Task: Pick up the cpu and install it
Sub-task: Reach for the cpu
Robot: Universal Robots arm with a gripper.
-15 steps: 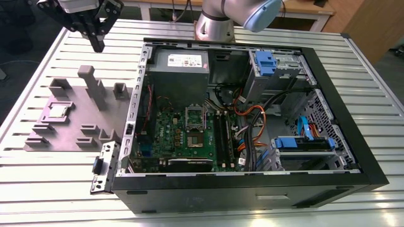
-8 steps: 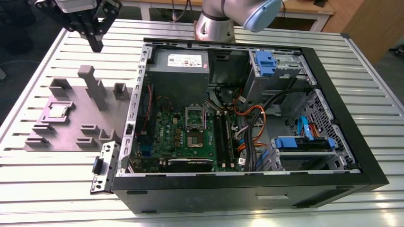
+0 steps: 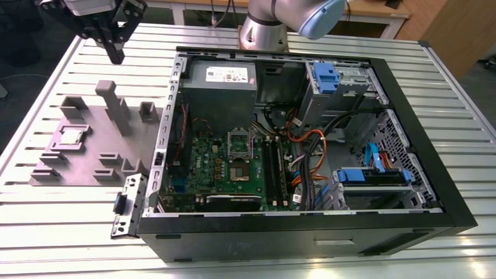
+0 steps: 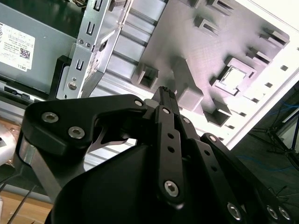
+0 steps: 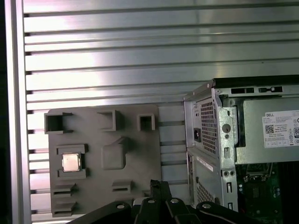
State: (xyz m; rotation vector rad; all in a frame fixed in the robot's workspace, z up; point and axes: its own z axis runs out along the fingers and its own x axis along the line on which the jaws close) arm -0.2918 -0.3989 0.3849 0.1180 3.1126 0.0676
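Slatted table (image 3: 62, 232) carries a grey holder (image 3: 85, 167) and computer case (image 3: 310, 239).

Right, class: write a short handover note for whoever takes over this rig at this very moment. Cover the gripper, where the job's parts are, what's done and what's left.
Gripper: shut and holding nothing. It hangs above the slatted table near the grey parts holder.
Cpu: lies flat in a square pocket on that holder, to the exterior view's left of the open computer case, apart from the gripper.
Socket frame: on the green motherboard inside the case.
Done: nothing that shows.
Left: the cpu is not yet picked up or installed.
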